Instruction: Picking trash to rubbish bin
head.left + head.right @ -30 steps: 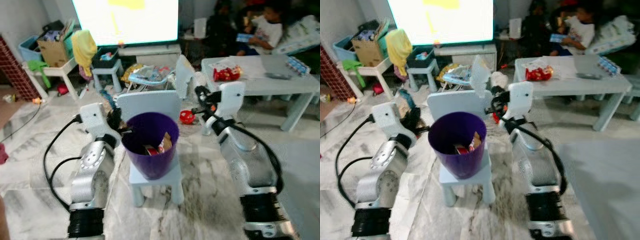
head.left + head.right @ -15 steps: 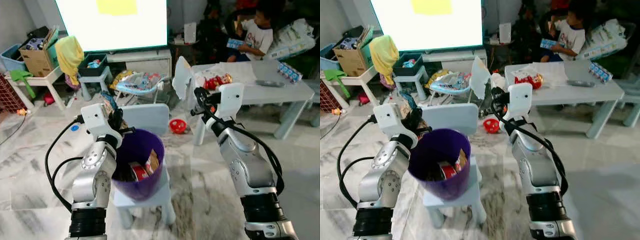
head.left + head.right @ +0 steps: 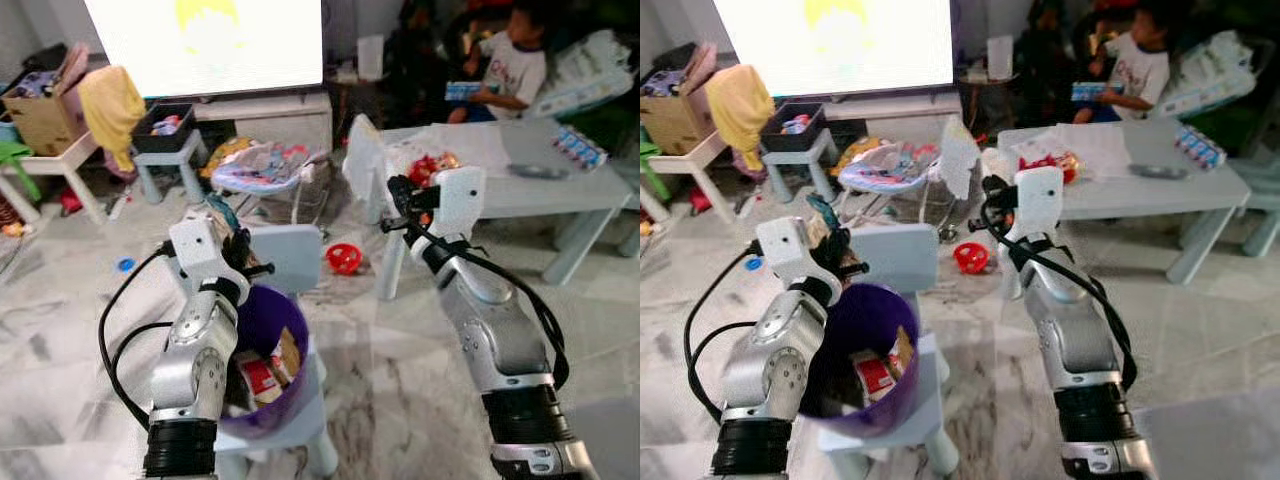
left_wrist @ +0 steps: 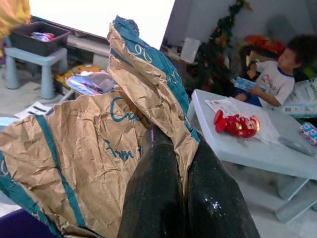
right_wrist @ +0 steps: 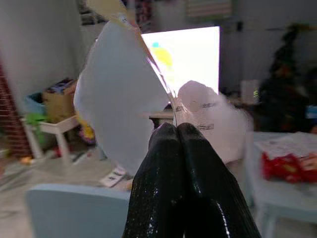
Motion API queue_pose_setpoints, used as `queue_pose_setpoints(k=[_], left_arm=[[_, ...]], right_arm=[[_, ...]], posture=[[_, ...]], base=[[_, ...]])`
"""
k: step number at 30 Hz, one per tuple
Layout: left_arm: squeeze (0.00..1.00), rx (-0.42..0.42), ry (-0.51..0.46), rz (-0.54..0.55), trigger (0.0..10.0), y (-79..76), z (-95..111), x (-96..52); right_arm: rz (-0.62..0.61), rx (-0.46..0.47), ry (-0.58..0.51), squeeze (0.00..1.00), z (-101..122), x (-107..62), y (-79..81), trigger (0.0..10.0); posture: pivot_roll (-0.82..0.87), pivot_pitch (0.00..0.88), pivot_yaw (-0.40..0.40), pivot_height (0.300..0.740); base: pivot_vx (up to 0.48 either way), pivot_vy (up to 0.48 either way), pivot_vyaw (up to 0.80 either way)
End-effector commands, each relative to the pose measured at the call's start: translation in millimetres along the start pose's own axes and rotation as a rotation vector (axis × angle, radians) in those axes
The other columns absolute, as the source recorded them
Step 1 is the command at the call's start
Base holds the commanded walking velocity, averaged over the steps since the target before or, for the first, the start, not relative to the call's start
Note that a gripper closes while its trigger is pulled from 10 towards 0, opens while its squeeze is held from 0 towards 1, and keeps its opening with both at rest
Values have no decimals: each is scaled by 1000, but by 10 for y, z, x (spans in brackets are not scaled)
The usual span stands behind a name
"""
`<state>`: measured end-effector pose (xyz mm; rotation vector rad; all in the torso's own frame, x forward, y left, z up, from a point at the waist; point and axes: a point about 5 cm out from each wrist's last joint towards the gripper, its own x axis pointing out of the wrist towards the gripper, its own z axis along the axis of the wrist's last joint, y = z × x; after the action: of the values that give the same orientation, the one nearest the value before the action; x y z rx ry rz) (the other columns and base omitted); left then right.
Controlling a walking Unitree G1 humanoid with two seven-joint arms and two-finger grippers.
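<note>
Compared with a second ago, the whole scene has slid down and left in the head views as the camera turned, so the purple rubbish bin (image 3: 262,370) now sits low beneath the left arm, while both arms hold the same raised poses with their loads. That bin stands on a small pale blue chair (image 3: 300,262) and already holds some wrappers, one of them red and white (image 3: 873,376). The left gripper (image 4: 171,144) is pinched tight on a crumpled brown paper bag (image 4: 89,148) with teal stripes and lettering; the paper wraps over and around the two black fingers, rising above their tips and spreading to one side, and it is held just above the bin's far rim. The right gripper (image 5: 177,130) is raised out in front, clear of the bin and off to its right, with its fingers pressed together on a thin white plastic wrapper (image 5: 121,94), which fans up and outward from the fingertips. Behind it stands a grey table (image 3: 560,190) carrying a red packet (image 3: 437,165), and a person (image 3: 510,70) sits beyond the table.
</note>
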<state>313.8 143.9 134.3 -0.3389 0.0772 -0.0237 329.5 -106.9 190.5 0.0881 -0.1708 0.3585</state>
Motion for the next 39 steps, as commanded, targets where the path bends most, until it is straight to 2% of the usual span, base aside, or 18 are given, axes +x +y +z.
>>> queue_pose_setpoints(k=[1, 2, 3, 5, 7, 9, 10, 11, 12, 15, 16, 17, 18, 19, 25, 33, 39], left_arm=[[0, 4, 42, 52, 0, 114, -73, -2], [0, -7, 100, 71, 0, 143, -176, 6], [0, -7, 100, 71, 0, 143, -176, 6], [0, -57, 184, 111, 0, 203, -343, 18], [0, -66, 214, 121, 0, 221, -398, 20], [0, -57, 291, 149, 0, 273, -524, 14], [0, -57, 291, 149, 0, 273, -524, 14], [0, -33, 379, 155, 0, 311, -670, -23], [0, -26, 409, 147, 0, 322, -725, -41], [0, -31, 454, 152, 0, 370, -817, -84], [1000, -39, 474, 154, 1922, 411, -866, -115], [1000, -45, 487, 156, 7451, 439, -897, -136], [1000, -45, 487, 156, 7451, 439, -897, -136], [1000, -51, 495, 161, 10000, 474, -925, -153], [1000, -35, 516, 202, 10000, 583, -991, -202], [1000, -23, 506, 212, 10000, 629, -983, -257], [1000, 2, 485, 230, 10000, 728, -951, -360]], right_arm=[[35, 5, -19, 0, 53, 35, 103, 0], [34, 4, -19, 0, 55, 31, 100, 0], [34, 4, -19, 0, 55, 31, 100, 0], [31, 0, -17, 0, 59, 22, 88, 0], [30, -2, -16, 0, 60, 16, 82, 0], [26, -7, -12, 0, 59, -4, 63, 0], [26, -7, -12, 0, 59, -4, 63, 0], [20, -12, -8, 0, 55, -27, 41, 0], [17, -13, -6, 0, 53, -35, 33, 0], [12, -15, -4, 0, 51, -47, 21, 0], [8, -14, -2, 0, 48, -54, 12, 0], [5, -14, 0, 0, 46, -59, 6, 0], [5, -14, 0, 0, 46, -59, 6, 0], [2, -14, 2, 0, 43, -68, 2, 0], [0, -11, 16, 0, 16, -103, -6, 0], [-3, -5, 35, 0, -33, -108, -27, 0], [-5, 13, 64, 0, -142, -101, -11, 0]], posture=[[37, 0, 27, 740], [32, 0, 26, 740], [32, 0, 26, 740], [25, 0, 25, 740], [21, 0, 25, 740], [14, 0, 27, 740], [14, 0, 27, 740], [8, 0, 30, 740], [8, 0, 31, 740], [6, 0, 31, 740], [5, 0, 32, 740], [5, 0, 32, 740], [5, 0, 32, 740], [4, 0, 32, 740], [6, 0, 27, 740], [31, 0, 22, 740], [47, 0, 19, 740]], base=[[0, 0, 0], [0, 0, 0], [0, 0, 0], [0, 0, 0], [0, 0, 0], [0, 0, 0], [0, 0, 0], [0, 0, 0], [0, 0, 0], [0, 0, 0], [0, 0, 0], [0, 0, 0], [0, 0, 0], [0, 0, 0], [0, 0, 0], [0, 0, 0], [0, 0, 0]])
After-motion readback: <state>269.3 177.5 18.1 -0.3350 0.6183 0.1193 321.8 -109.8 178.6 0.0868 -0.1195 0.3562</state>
